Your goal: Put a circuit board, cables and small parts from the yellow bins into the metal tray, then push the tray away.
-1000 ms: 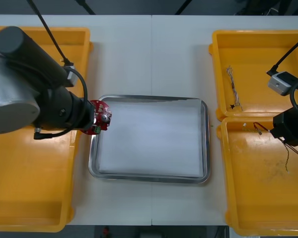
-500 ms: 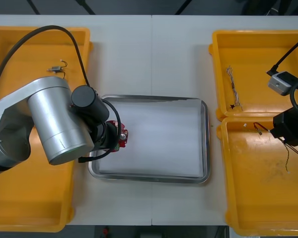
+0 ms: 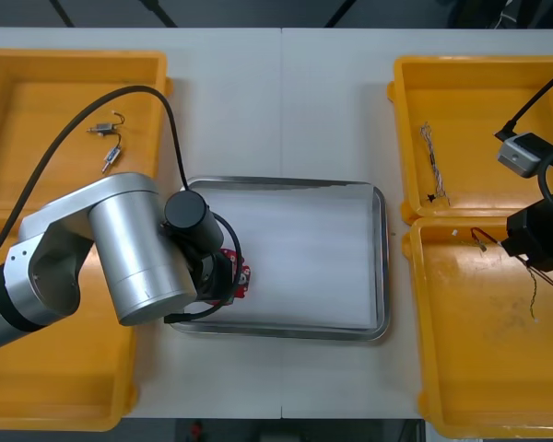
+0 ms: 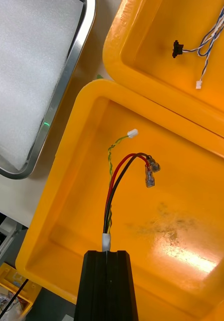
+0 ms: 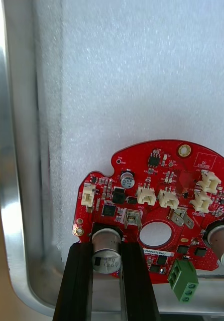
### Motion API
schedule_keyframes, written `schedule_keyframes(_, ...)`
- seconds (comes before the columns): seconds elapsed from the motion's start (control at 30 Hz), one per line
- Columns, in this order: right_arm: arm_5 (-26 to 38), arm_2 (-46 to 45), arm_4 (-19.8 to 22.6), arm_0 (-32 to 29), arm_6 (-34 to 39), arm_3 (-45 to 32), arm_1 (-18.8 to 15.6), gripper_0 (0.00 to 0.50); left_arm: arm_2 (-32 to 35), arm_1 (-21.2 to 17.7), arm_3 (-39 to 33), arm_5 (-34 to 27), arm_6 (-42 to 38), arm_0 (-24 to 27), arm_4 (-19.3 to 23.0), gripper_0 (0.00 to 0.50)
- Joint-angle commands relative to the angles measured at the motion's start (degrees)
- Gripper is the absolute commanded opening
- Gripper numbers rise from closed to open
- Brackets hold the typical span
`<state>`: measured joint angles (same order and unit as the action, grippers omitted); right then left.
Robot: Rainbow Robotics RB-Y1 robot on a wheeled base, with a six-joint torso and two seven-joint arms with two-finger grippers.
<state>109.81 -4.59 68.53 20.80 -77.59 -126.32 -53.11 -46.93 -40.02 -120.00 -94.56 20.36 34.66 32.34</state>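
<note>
My left gripper point(image 5: 106, 261) is shut on the edge of a round red circuit board point(image 5: 162, 200), its fingers on either side of a silver capacitor. The board hangs low over the white inside of the metal tray point(image 5: 14, 210), near its front left corner; the same board point(image 3: 239, 279) peeks out from under my left arm. My right gripper point(image 4: 107, 253) is shut on the middle of a red, black and yellow cable point(image 4: 120, 175) over the near right yellow bin point(image 4: 182, 235). From the front, the right gripper point(image 3: 532, 250) sits at the table's right edge.
A twisted blue and white cable point(image 3: 431, 166) lies in the far right bin point(image 3: 470, 74). Two small metal parts point(image 3: 108, 143) lie in the far left bin point(image 3: 37, 74). The tray's rim point(image 3: 380, 258) sits close to the right bins.
My left arm has swung from the tray's left rim toward its front left corner, carrying the board inward and lower over the white lining. The right arm has not moved.
</note>
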Motion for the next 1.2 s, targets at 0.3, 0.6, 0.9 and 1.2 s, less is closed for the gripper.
schedule_keyframes(0.3,0.2,-1.6,-0.1,1.5,-2.0,-1.4,-2.1,0.0,-2.8,1.3,-0.6,0.5,-3.8,0.5,-2.0,0.101)
schedule_keyframes(0.6,0.2,-1.6,-0.1,1.5,-2.0,-1.4,-2.1,0.0,-2.0,0.2,-3.6,0.3,-4.3,1.2,-3.5,0.5)
schedule_keyframes(0.9,0.2,-1.6,-0.1,1.5,-2.0,-1.4,-2.1,0.0,8.1,-6.4,-11.3,-1.4,-5.0,5.5,11.3,0.5)
schedule_keyframes(1.2,0.2,2.1,-0.1,4.2,-3.1,-1.7,-2.6,0.0,21.1,-15.7,-10.3,-2.4,-5.8,9.9,31.5,0.5)
